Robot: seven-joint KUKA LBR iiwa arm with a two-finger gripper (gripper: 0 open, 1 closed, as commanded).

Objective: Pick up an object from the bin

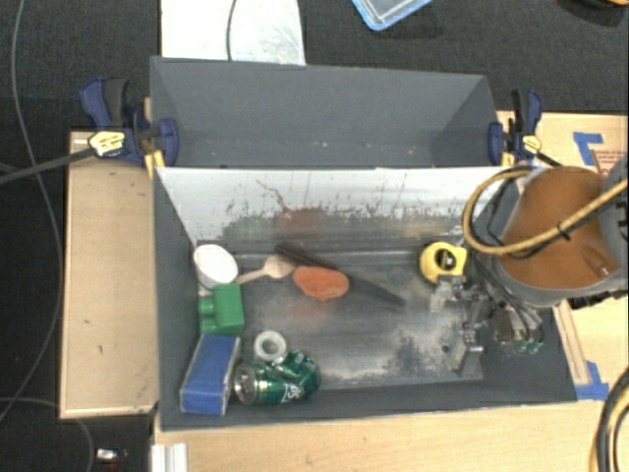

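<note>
My gripper [470, 342] hangs low over the bare floor at the bin's right end, near the front wall. A round yellow tape measure [442, 262] lies just behind and to the left of it, against the back wall. It is close to the gripper but apart from it. Further left, a flat orange-brown oval piece [320, 282] rests in the middle of the bin. A thin black stick [344, 275] lies slanting behind the oval piece and out to its right.
At the left end lie a white cup, a wooden spoon, a green block [222, 309], a blue box [208, 375], a small silvery ring [269, 344] and a crushed green can [281, 380]. The arm's orange cover and cables hang over the right rim.
</note>
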